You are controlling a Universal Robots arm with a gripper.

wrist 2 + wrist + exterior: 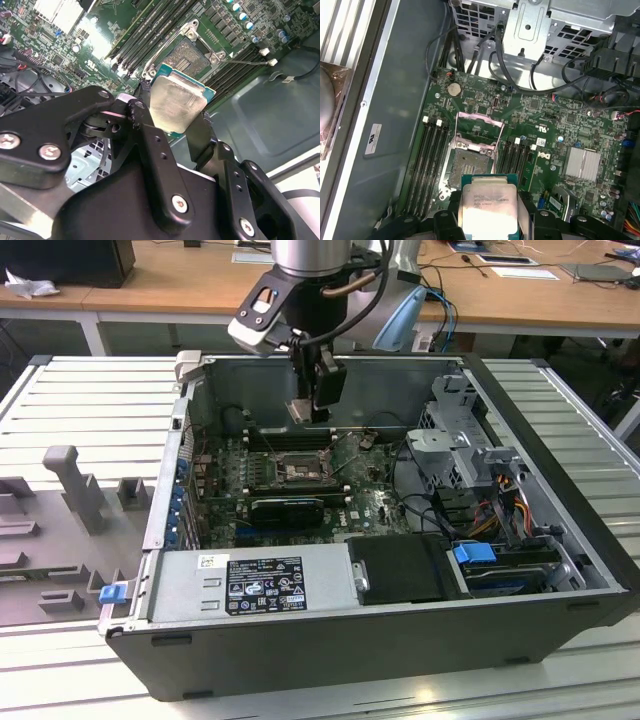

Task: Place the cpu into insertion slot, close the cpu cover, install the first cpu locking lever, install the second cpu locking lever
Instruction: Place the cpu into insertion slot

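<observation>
My gripper (314, 408) hangs inside the open computer case, shut on the cpu (302, 411), a flat silvery square chip with a green edge. In both wrist views the cpu (177, 102) (487, 202) sits pinched between the two black fingers (146, 110) (525, 210). It hovers above the board, apart from the insertion slot (298, 473) (468, 165) (189, 54), which lies a little ahead of it. The slot is bare, with its contact field showing. The cpu cover (477, 129) stands swung open at the slot's far side.
Long black memory slots (427, 160) flank the socket on both sides. A silver heat sink (582, 164) sits on the green board. A metal drive cage (465, 440) with cables fills the exterior view's right, and the power supply (255, 585) lies along the front. Case walls ring the board.
</observation>
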